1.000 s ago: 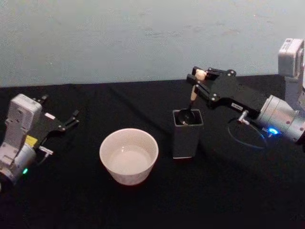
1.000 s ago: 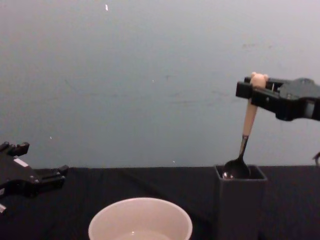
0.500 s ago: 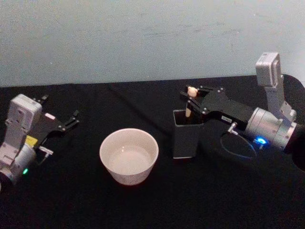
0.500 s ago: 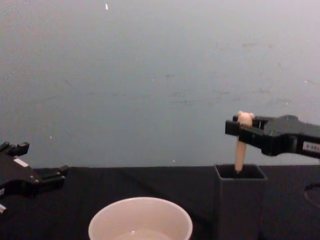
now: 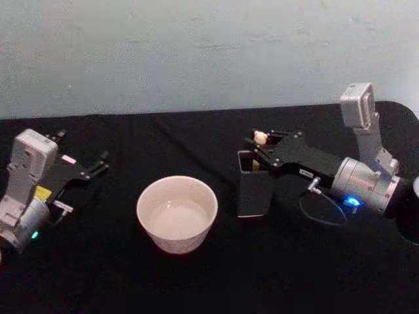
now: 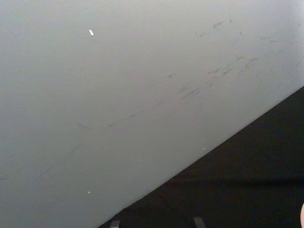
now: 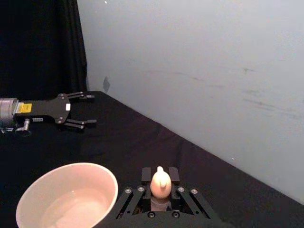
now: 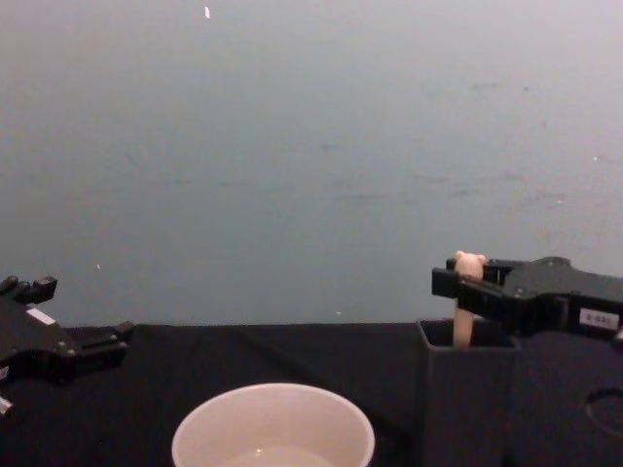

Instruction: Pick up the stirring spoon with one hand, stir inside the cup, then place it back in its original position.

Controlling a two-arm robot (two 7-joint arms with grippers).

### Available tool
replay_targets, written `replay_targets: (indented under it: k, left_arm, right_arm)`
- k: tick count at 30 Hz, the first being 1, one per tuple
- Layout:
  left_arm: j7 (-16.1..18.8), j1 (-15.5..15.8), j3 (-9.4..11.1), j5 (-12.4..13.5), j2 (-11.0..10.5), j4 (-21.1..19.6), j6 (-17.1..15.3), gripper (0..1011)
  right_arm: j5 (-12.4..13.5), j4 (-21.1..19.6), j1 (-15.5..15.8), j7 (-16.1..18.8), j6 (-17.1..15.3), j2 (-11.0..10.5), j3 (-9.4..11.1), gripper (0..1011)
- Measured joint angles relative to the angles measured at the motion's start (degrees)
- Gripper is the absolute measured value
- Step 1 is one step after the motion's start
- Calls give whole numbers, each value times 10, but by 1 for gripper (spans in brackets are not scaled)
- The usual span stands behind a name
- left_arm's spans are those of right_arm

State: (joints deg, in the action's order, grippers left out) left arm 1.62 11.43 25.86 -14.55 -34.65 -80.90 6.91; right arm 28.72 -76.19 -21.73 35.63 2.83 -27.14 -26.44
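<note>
**Spoon held inside the holder**

The right end effector (image 5: 260,139), right of centre in the head view, is clenched on the beige bear-topped stirring spoon (image 5: 259,138), whose stem stands inside the dark grey square holder (image 5: 254,193). The wide cream-white cup (image 5: 177,212) sits just left of it on the black table (image 5: 196,281). The left end effector (image 5: 98,164) rests spread open at far left.

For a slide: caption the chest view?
Right hand holds bear-topped beige stirring spoon inside dark grey square holder, beside wide cream-white cup.
</note>
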Motion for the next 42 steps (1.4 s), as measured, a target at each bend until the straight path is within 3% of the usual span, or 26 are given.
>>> replay_targets:
  k: [33, 42]
  left_arm:
    - [0, 0, 0, 0, 0, 0, 0, 1001]
    - [0, 0, 0, 0, 0, 0, 0, 1001]
  right_arm:
    - [-13, 7, 4, -11, -12, 4, -4, 215]
    - [-14, 7, 4, -10, -13, 4, -4, 460]
